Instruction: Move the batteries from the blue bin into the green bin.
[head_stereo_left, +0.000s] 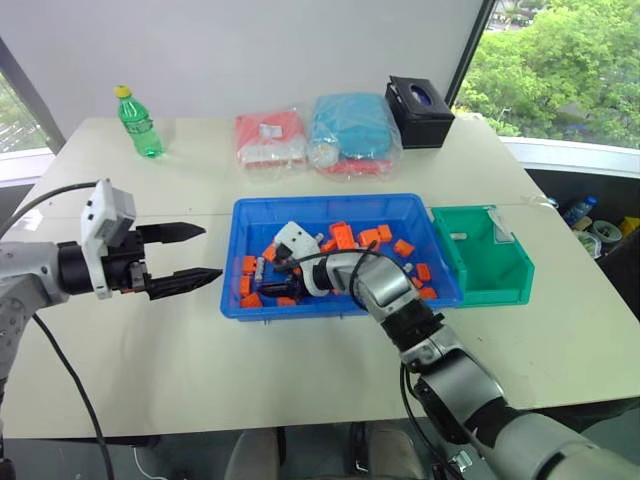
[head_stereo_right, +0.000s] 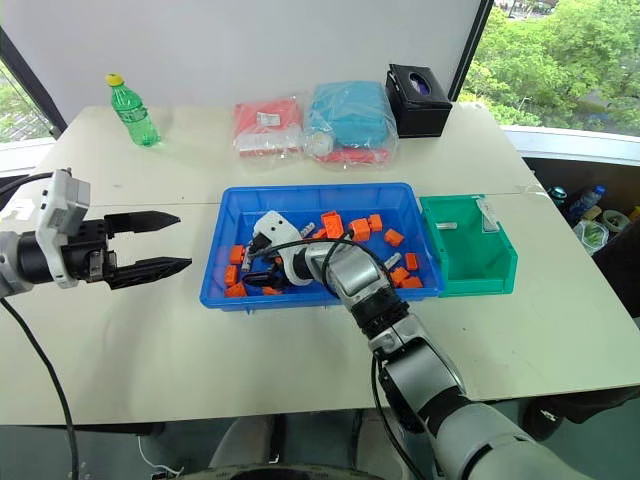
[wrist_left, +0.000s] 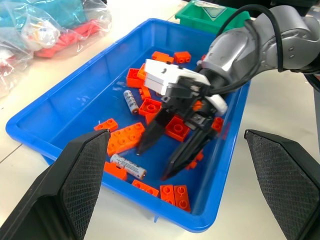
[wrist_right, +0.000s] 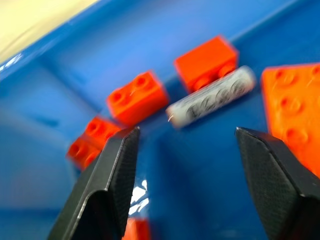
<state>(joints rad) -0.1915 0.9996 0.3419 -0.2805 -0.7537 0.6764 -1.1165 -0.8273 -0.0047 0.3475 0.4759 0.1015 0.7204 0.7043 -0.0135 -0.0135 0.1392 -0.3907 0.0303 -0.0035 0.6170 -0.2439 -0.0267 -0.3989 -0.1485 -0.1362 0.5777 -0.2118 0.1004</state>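
Left wrist view: right hand (wrist_left: 167, 159) spread wide and empty, fingertips beside a battery (wrist_left: 128, 167) in the blue bin (wrist_left: 60, 112).

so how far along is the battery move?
Done: one battery already lies in the green bin.
In hand: nothing gripped; the right gripper is open, down in the blue bin, lined up on a battery.
Left: at least two batteries among the orange blocks. Left gripper open, off to the side.
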